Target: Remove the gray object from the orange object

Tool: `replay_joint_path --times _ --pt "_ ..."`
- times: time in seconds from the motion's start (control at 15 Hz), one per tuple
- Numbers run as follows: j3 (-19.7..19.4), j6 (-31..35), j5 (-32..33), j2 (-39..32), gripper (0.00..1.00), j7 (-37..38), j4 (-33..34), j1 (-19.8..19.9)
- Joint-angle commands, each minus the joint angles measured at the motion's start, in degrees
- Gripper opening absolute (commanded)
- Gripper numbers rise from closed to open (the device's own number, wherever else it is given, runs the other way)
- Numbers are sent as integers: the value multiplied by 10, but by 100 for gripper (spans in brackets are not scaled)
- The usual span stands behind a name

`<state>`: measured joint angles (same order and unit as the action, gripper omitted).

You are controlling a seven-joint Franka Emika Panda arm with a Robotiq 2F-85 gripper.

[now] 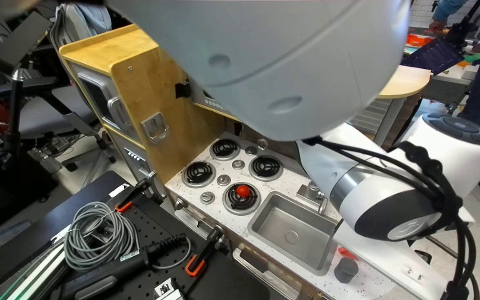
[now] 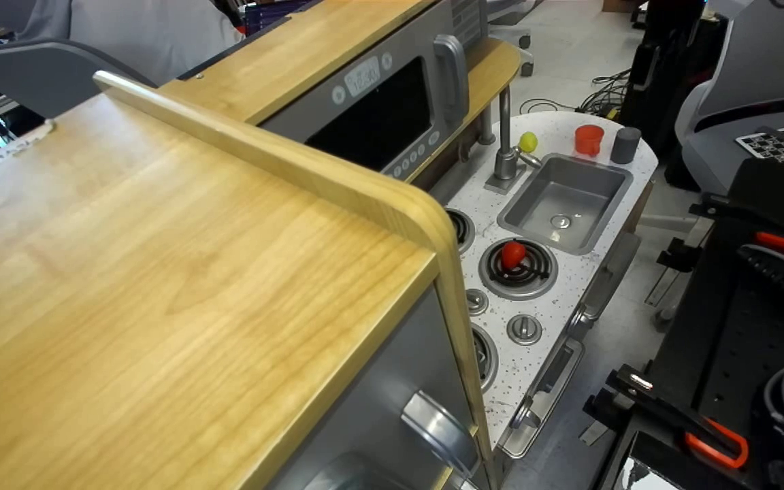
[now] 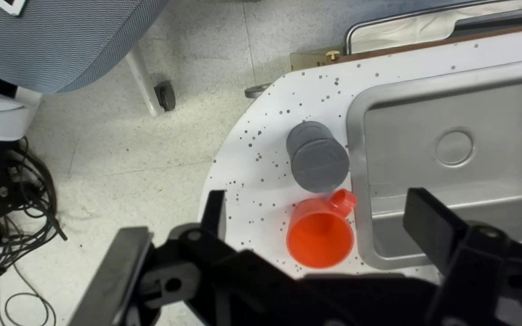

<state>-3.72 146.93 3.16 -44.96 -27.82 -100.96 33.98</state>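
The gray object point(image 3: 320, 165) is a plain gray cup-like cylinder on the white speckled counter, also in both exterior views point(image 1: 346, 271) point(image 2: 626, 145). The orange object point(image 3: 320, 240) is an orange-red mug beside it, with its open, empty mouth facing the wrist camera and its handle toward the sink. It stands upright in an exterior view point(image 2: 589, 139) and is partly hidden by the arm and the gray object in an exterior view point(image 1: 347, 253). My gripper point(image 3: 316, 199) is open and empty above the mug. It is visible in one exterior view.
A metal sink point(image 2: 555, 194) adjoins the mug, with a faucet point(image 2: 506, 163) behind. A yellow-green ball point(image 2: 528, 142) lies near the faucet. A red object point(image 2: 513, 255) sits on a burner. A wooden cabinet point(image 2: 194, 272) and a microwave point(image 2: 392, 109) rise beside the counter.
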Motion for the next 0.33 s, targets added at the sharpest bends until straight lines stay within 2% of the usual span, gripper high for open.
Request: replay_joint_path --times 0.0,0.27 --pt "-5 -6 -6 22 100 -9 -16 -5" --pt "-8 -19 -8 75 100 -17 -63 -8"
